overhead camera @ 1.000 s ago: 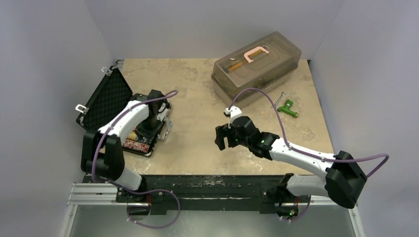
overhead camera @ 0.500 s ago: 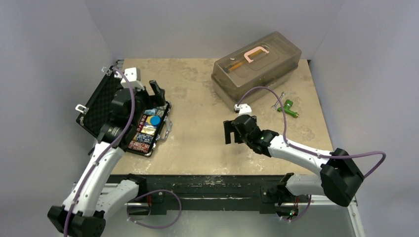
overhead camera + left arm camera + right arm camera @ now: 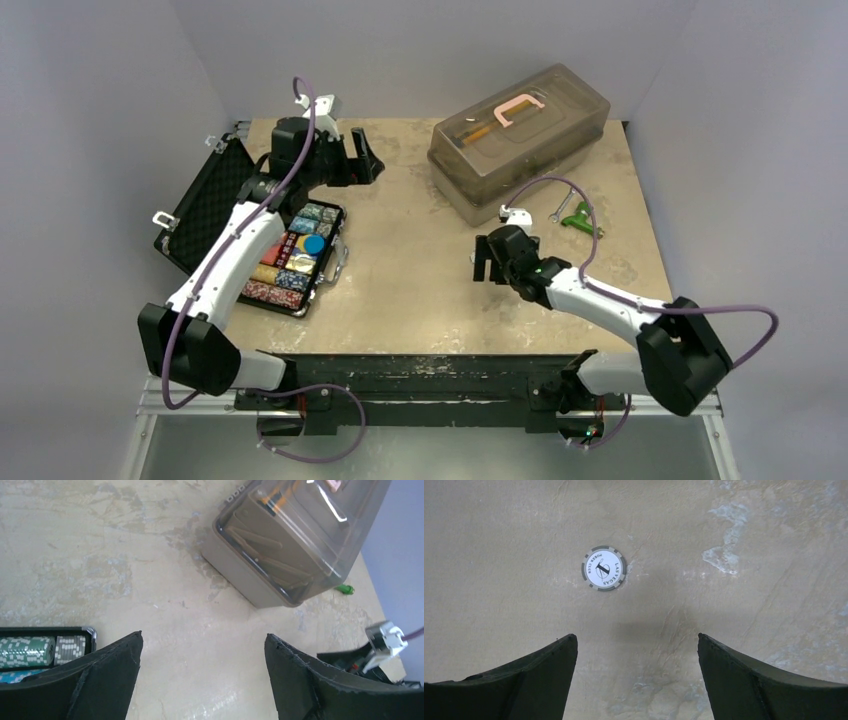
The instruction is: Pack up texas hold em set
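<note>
The black briefcase of the texas hold em set lies open at the left, its foam lid (image 3: 205, 205) leaning back and its tray (image 3: 262, 296) filled with rows of coloured chips and a blue disc (image 3: 314, 243). My left gripper (image 3: 362, 165) hovers open past the case's far right corner, over bare table; the left wrist view shows nothing between its fingers (image 3: 203, 635) and the case corner with chips (image 3: 30, 650) at lower left. My right gripper (image 3: 480, 262) is open at mid-table. In its wrist view a loose white-and-grey poker chip (image 3: 604, 568) lies flat just ahead of the open fingers (image 3: 636, 636).
A large translucent grey tub (image 3: 520, 135) with a pink handle on its lid stands at the back right, also seen from the left wrist (image 3: 300, 540). A green-handled tool (image 3: 578, 218) and a small wrench lie to the right of my right gripper. Walls close in on three sides.
My left arm has lifted out of the case and swung to the back, its gripper opening. My right gripper has shifted right and slightly farther back, staying open.
</note>
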### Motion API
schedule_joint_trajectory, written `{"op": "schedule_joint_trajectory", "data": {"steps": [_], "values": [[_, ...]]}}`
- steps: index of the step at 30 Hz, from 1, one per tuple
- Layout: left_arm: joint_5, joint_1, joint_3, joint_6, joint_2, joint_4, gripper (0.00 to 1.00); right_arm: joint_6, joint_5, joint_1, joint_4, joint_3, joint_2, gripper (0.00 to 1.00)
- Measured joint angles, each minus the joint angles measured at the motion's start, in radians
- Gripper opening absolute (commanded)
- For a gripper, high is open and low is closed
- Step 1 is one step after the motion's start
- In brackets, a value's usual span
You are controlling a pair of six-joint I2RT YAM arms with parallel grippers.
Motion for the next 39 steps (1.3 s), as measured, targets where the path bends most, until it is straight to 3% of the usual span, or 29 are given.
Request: {"op": "schedule_joint_trajectory", "data": {"steps": [10, 18, 28, 39], "values": [[0.044, -0.029, 0.001, 0.033, 0.037, -0.136, 0.85, -0.014, 0.032, 0.002, 0.171, 0.05, 0.288, 0.83], [0.109, -0.023, 0.016, 0.031, 0.077, -0.174, 0.78, -0.024, 0.088, 0.008, 0.231, 0.068, 0.333, 0.72], [0.178, 0.015, 0.026, 0.006, 0.084, -0.175, 0.78, -0.039, 0.097, 0.041, 0.271, 0.117, 0.396, 0.59], [0.19, 0.015, 0.029, 0.005, 0.092, -0.175, 0.77, -0.034, 0.096, 0.041, 0.292, 0.127, 0.413, 0.53]]}}
